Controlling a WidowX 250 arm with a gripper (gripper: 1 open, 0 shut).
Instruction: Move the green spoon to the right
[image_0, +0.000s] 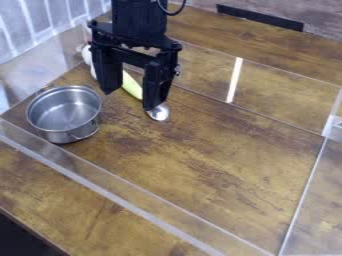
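The green spoon lies on the wooden table, its yellow-green handle pointing up-left and its shiny round bowl at about the lower right. My black gripper points straight down right over the handle, its two fingers standing wide apart on either side of it. The jaws are open. I cannot tell whether the fingertips touch the table. Part of the handle is hidden behind the fingers.
A round steel bowl stands to the left of the spoon. Clear plastic walls ring the work area. A white-and-tan object sits behind the gripper. Bare wooden table stretches to the right.
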